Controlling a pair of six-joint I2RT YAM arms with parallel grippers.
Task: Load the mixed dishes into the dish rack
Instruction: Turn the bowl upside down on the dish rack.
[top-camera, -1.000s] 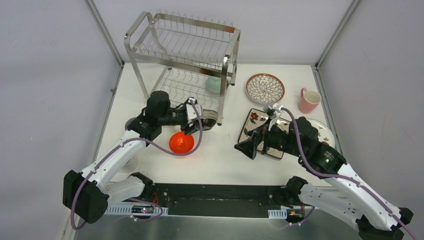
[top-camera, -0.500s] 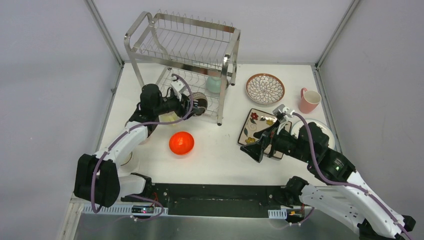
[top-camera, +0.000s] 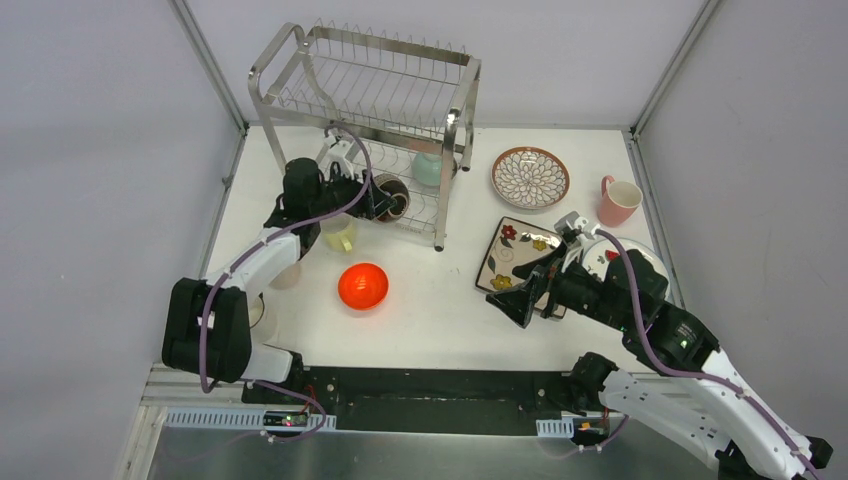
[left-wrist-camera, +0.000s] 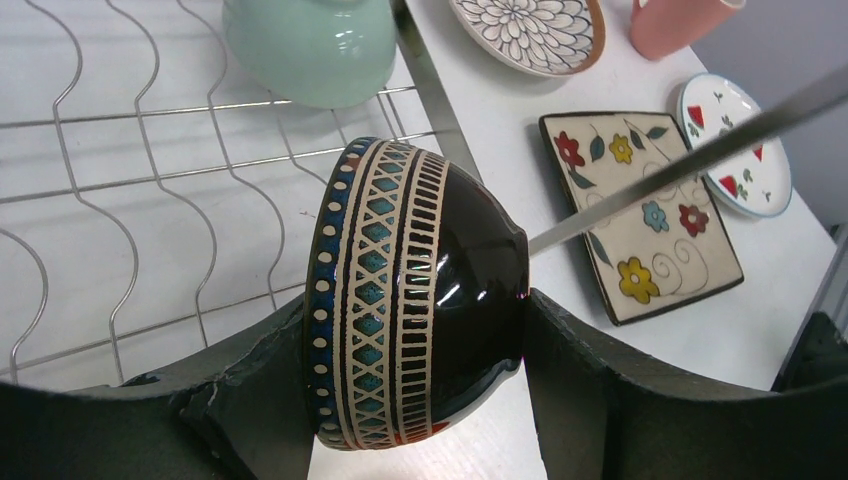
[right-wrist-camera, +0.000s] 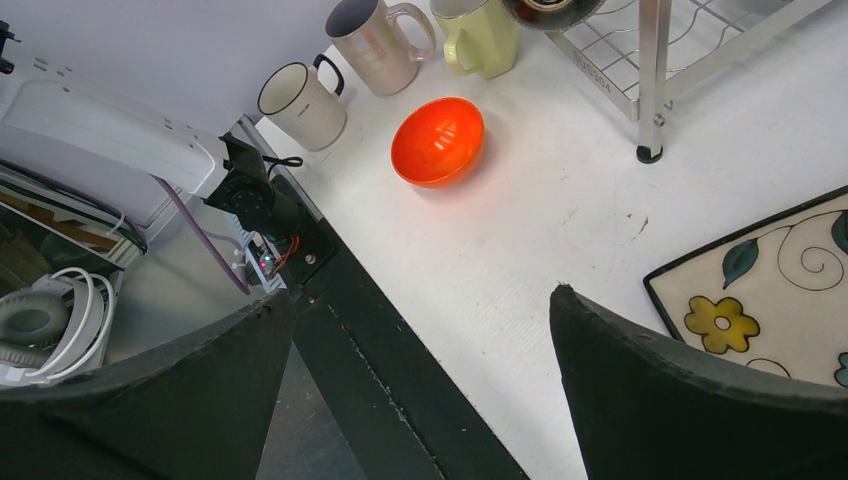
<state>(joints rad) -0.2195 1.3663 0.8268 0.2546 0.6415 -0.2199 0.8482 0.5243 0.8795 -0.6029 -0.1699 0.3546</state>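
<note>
The steel wire dish rack (top-camera: 372, 95) stands at the back left. My left gripper (top-camera: 383, 197) (left-wrist-camera: 415, 300) is shut on a dark glazed bowl (top-camera: 392, 198) (left-wrist-camera: 415, 290) with cream and teal bands. The bowl is tipped on its side over the rack's lower shelf (left-wrist-camera: 150, 180). A mint bowl (top-camera: 428, 168) (left-wrist-camera: 310, 45) sits further back on that shelf. My right gripper (top-camera: 522, 300) (right-wrist-camera: 415, 300) hangs open and empty over bare table, beside the square floral plate (top-camera: 512, 250) (right-wrist-camera: 780, 280). The orange bowl (top-camera: 363, 286) (right-wrist-camera: 437, 140) lies on the table in front of the rack.
A brown-rimmed petal plate (top-camera: 530, 177), a pink mug (top-camera: 618, 200) and a white red-marked plate (left-wrist-camera: 745, 140) lie to the right of the rack. A yellow-green mug (top-camera: 340, 233) (right-wrist-camera: 485, 40) and two more mugs (right-wrist-camera: 300, 100) (right-wrist-camera: 375, 40) stand at the left.
My left arm has carried the dark bowl from beside the orange bowl back and leftwards, in over the rack's lower shelf. My right gripper has drifted slightly right, still open.
</note>
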